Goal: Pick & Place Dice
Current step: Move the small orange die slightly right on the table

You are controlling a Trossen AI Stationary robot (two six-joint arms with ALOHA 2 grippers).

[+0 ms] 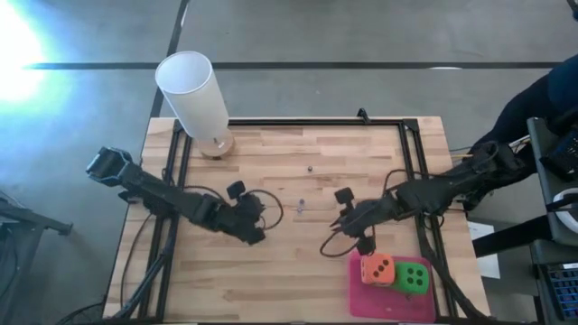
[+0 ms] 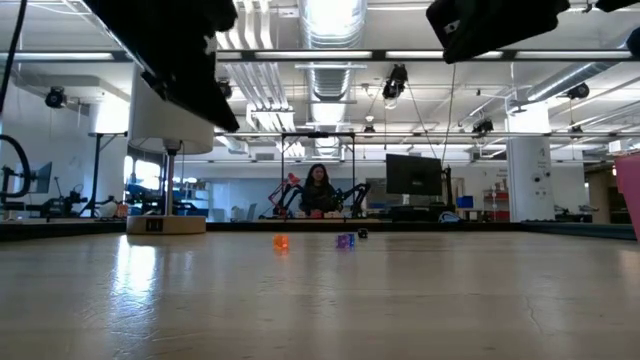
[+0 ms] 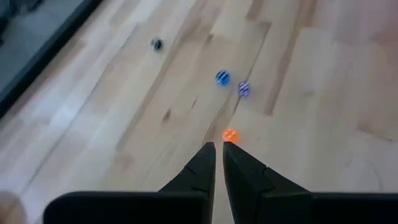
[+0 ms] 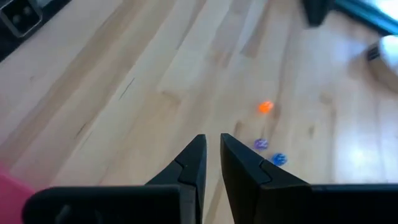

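An orange die (image 1: 377, 268) and a bright green die (image 1: 414, 277) sit side by side on the pink mat (image 1: 375, 300) at the near right. My right gripper (image 1: 337, 222) hovers just left of the mat, shut and empty, with its fingers (image 4: 198, 155) slanting down toward the left. Left of the table's middle, my left gripper (image 1: 262, 226) is also shut and empty. A tiny orange piece (image 3: 229, 134) lies on the wood just beyond its fingertips (image 3: 208, 154). Tiny blue (image 3: 222, 78), purple (image 3: 244, 89) and dark (image 3: 157, 43) pieces lie farther off.
A tall white cylinder (image 1: 192, 90) stands on a round wooden base (image 1: 217, 144) at the far left corner. A black frame (image 1: 316, 122) runs along the table's edges. The tiny pieces (image 2: 281, 241) lie mid-table between the arms. A person (image 2: 318, 190) shows far behind the table.
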